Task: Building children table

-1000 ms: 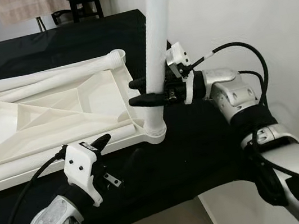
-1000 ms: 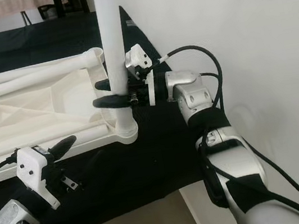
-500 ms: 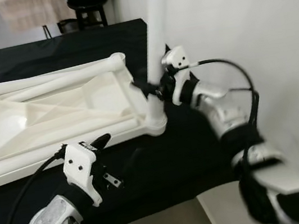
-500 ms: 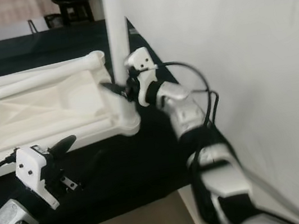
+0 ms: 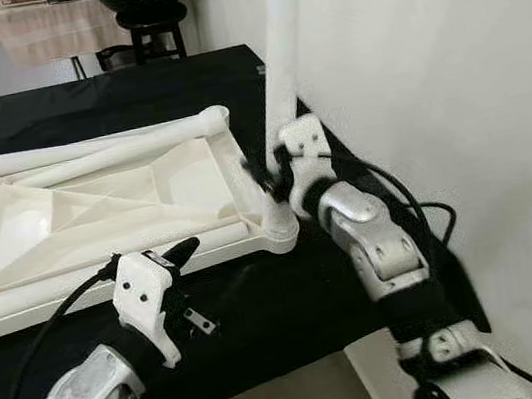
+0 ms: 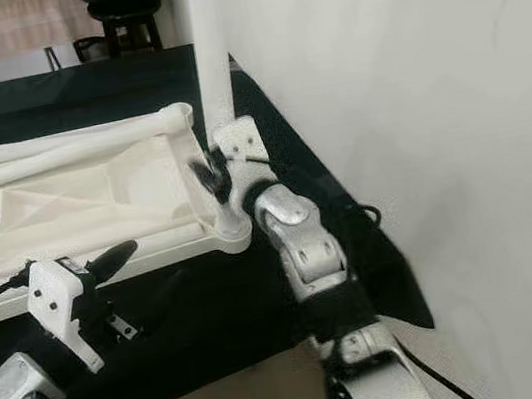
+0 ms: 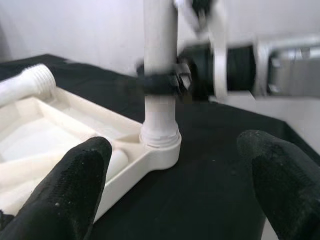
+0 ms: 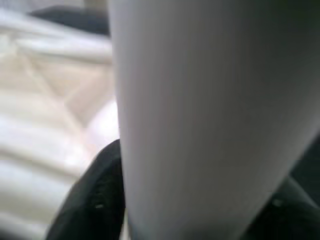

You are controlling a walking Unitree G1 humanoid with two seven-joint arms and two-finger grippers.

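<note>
At the lower left of the frame our left claw [image 5: 186,254] hovers over the black-draped worktop [image 5: 290,287], its two black fingers [image 7: 75,180] spread wide apart and holding nothing; we judge it waits there, aimed at the corner joint, ready to steady the piece if it shifts; the small metal bracket [image 5: 201,320] on it is part of the claw itself.

Across the left and middle of the frame the white plastic children's tabletop [image 5: 96,211] lies upside down on the worktop, ribbed underside up, so that its corner sockets face upward to take the legs; a loose white tubular leg [image 5: 66,150] rests along its far edge.

At the centre the upright white plastic leg [image 5: 277,66] stands in the near corner socket [image 5: 278,228] of the tabletop; our right claw [image 5: 268,179] is closed around this leg low down, just above the socket, a grip that we judge suits turning or pressing it home while keeping it vertical; in the right wrist view the leg sits between the two black fingers [image 8: 100,195].

We can read no brand, label or writing anywhere.
</note>
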